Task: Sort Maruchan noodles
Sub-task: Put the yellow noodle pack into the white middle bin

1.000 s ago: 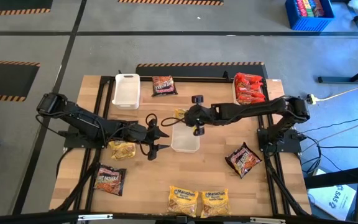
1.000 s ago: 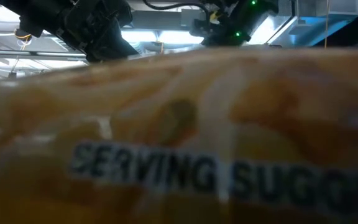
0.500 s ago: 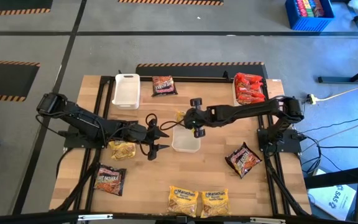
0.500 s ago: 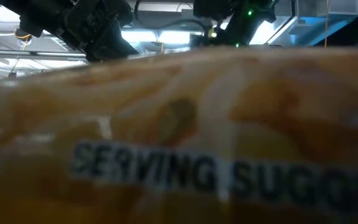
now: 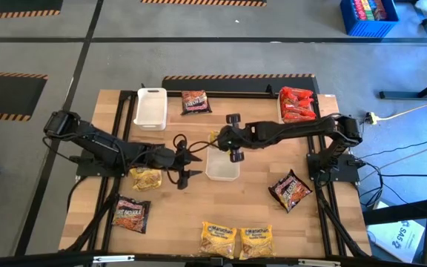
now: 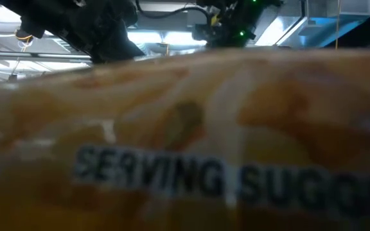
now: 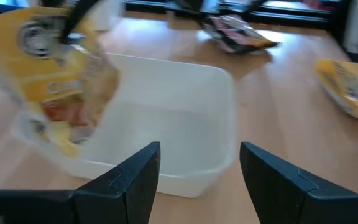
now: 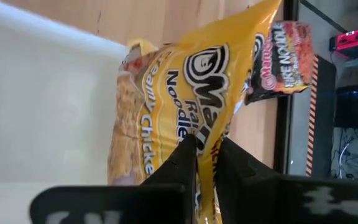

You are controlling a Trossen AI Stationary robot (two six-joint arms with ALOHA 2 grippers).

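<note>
The right pincer (image 8: 205,163) is clamping a yellow noodle packet (image 8: 185,81) and holding it at the rim of the central white tray (image 5: 222,169). The left pincer (image 7: 197,171), fingers apart, is hovering just beside that tray. Red packets (image 5: 296,104) are lying stacked in the far right corner of the counter (image 5: 184,211). Sorting is judged partly done: several loose packets (image 5: 235,239) are waiting on the counter, and the far white tray (image 5: 150,108) is sitting empty.

The right end effector (image 5: 223,141), pinching the yellow packet (image 8: 179,106), stays in place in the high view, still hanging over the middle tray's (image 5: 222,170) upper-left edge.
</note>
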